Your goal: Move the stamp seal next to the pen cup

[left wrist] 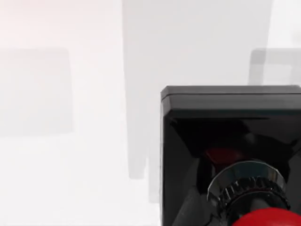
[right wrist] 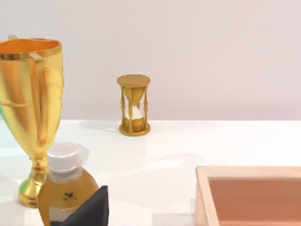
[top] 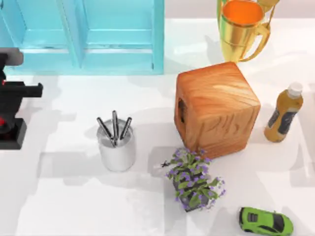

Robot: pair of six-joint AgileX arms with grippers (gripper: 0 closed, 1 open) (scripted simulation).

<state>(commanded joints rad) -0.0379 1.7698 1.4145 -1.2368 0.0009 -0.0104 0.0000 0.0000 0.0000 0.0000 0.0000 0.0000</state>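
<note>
Stamp seal [left wrist: 230, 155] sat at table's [top: 74, 196] far-left edge under the left gripper [top: 7, 105], black base and red knob close in left wrist view; couldn't tell its finger state. Pen cup [top: 117, 147] stood well apart to the right, left of wooden box [top: 216, 108]. Right arm parked.

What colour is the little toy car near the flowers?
Bright green with dark windows; the small toy car sits at the table's right front, best seen in the top view.
</note>
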